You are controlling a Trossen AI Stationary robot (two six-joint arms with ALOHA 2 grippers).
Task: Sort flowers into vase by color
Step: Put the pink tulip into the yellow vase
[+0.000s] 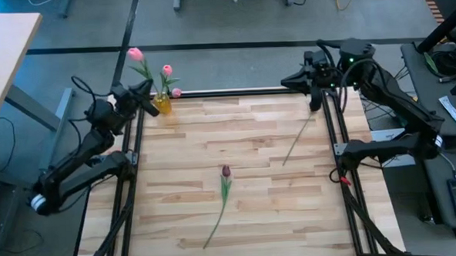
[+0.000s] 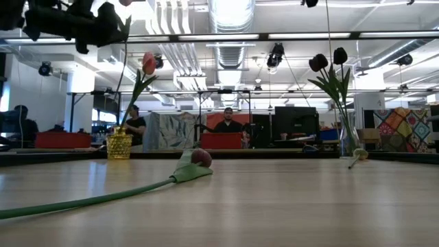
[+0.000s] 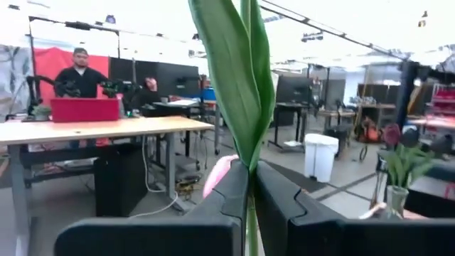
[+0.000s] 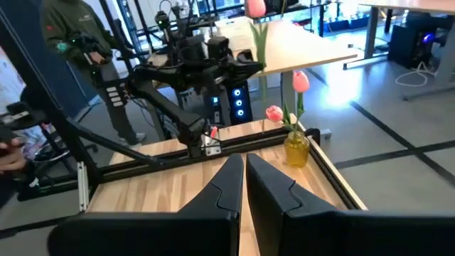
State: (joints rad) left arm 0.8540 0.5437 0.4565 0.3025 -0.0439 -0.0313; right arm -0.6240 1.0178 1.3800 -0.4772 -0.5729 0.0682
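We see the left gripper [image 1: 144, 88] clamped on a pink tulip [image 1: 135, 54] above the yellow vase [image 1: 162, 105] at the table's [image 1: 254, 204] far edge, the right gripper [image 1: 315, 102] closed, empty.

Tulips, vases, arms and people, counted

Three pink tulips [image 1: 135, 53] show in the high view, all at the one yellow vase [image 1: 162, 105]. There are three dark tulips [image 2: 319, 62] in all: two standing in the one clear vase [image 2: 350, 140] in the low view and one lying on the table [image 1: 175, 146]. One more green stem [image 1: 298, 140] lies apart from them, and its pale head shows by the clear vase in the low view. That makes two vases and seven stems. Two dark arms [image 1: 83, 161] reach in, one from each side. At least three people [image 2: 228, 125] are behind the table.
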